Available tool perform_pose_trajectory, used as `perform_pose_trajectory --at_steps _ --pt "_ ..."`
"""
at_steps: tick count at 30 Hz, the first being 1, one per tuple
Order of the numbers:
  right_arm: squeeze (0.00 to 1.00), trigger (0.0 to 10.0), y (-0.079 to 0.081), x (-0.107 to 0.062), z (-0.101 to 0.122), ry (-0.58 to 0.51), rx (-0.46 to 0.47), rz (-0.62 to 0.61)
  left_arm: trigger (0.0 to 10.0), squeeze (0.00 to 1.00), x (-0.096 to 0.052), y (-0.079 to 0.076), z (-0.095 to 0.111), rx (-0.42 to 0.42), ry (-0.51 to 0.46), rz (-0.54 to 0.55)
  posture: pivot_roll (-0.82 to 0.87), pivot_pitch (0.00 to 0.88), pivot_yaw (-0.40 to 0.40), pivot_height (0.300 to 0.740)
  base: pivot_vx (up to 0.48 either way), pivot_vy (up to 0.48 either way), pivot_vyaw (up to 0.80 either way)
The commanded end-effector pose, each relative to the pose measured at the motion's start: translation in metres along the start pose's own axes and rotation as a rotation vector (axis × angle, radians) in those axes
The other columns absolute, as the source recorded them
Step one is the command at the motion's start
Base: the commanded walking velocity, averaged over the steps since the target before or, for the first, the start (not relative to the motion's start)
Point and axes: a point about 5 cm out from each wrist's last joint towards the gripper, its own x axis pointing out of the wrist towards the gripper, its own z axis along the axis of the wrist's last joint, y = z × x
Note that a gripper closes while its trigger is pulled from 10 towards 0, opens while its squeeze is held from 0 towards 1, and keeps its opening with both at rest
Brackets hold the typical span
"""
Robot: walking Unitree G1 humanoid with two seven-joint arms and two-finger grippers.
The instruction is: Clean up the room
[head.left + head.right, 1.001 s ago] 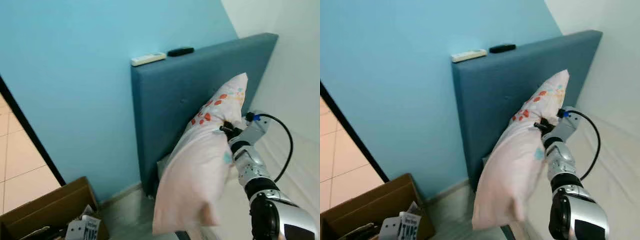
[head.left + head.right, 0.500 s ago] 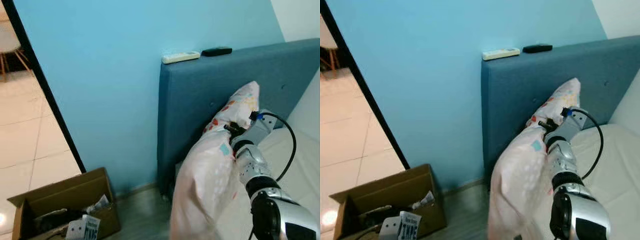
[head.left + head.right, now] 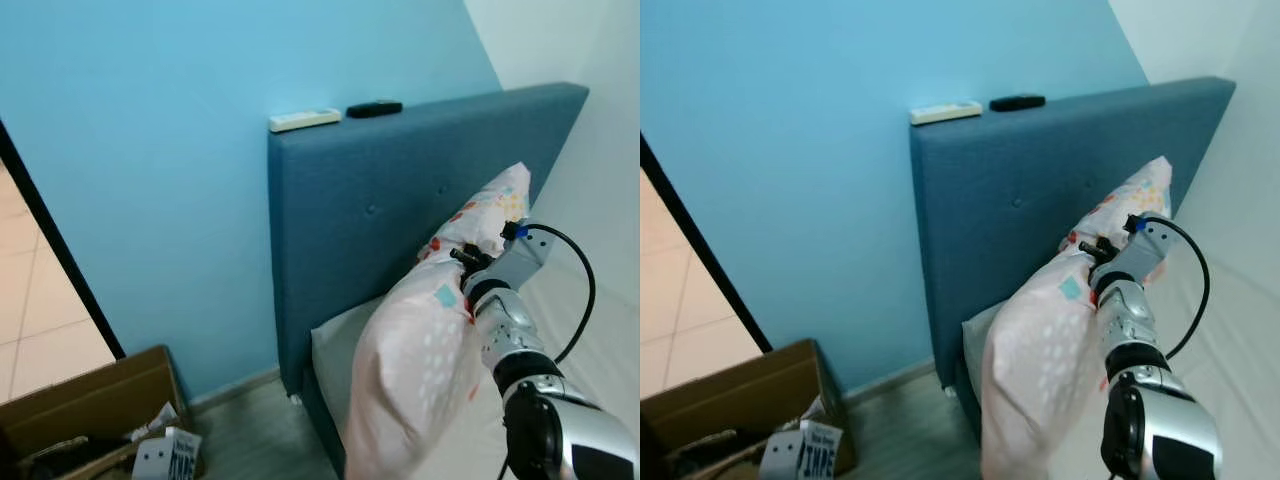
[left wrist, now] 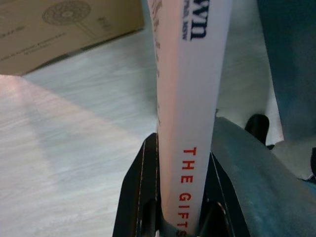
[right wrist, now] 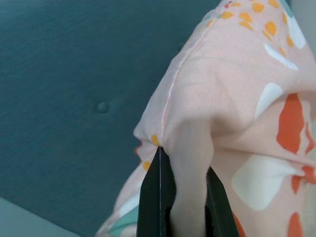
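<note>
We are holding a big pink pillow (image 3: 425, 370) with our right hand (image 5: 178, 195). The two black fingers (image 5: 157, 197) are pinching a fold of the pillow's cloth near its top end. The pillow has orange, white and green spots on it. It is hanging up in the air beside the blue headboard (image 3: 400, 200), over the edge of the bed (image 3: 340, 345), with its top corner near the headboard.

Our left hand (image 4: 180, 217) is squeezing a thin white book (image 4: 190, 98) by its edge. The book has red letters on its spine. It is sticking out over the grey floor (image 4: 74, 148).

A white remote (image 3: 304, 120) and a black remote (image 3: 374, 108) are lying side by side on top of the headboard, against the blue wall (image 3: 150, 150). A brown cardboard box (image 3: 90, 400) is sitting on the floor by the wall, well apart from the bed, with papers (image 3: 165, 450) in it.
</note>
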Motion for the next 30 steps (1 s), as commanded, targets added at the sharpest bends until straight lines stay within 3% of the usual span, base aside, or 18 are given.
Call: perform_pose_trajectory --at_steps 1,7,19,26,30 --pt "0.00 10.0 0.0073 0.0047 0.0208 -0.097 -0.007 0.026 10.0 0.00 0.0007 0.0023 0.0046 0.003 -0.009 0.017 0.00 0.000 -0.033 0.708 0.000 0.000 0.00" --pt "0.00 10.0 0.0091 0.0049 0.0215 -0.105 -0.007 0.029 10.0 0.00 0.0009 -0.0004 0.0059 -0.007 -0.017 -0.018 0.00 0.000 -0.030 0.708 0.000 0.000 0.00" --pt "0.00 10.0 0.0069 0.0034 0.0254 -0.140 0.013 0.073 10.0 0.00 0.0012 0.0001 0.0084 0.004 -0.026 -0.016 0.00 0.000 -0.026 0.708 0.296 0.000 0.00" --pt "0.00 10.0 0.0072 0.0032 0.0255 -0.141 0.016 0.085 10.0 0.00 0.0011 0.0002 0.0083 0.009 -0.026 -0.018 0.00 0.000 -0.026 0.708 0.331 0.000 0.76" --pt "0.00 10.0 0.0026 0.0034 0.0302 -0.164 0.027 0.048 10.0 0.00 0.0011 0.0003 0.0087 0.013 -0.027 -0.020 0.00 0.000 -0.023 0.708 0.339 0.000 0.00"
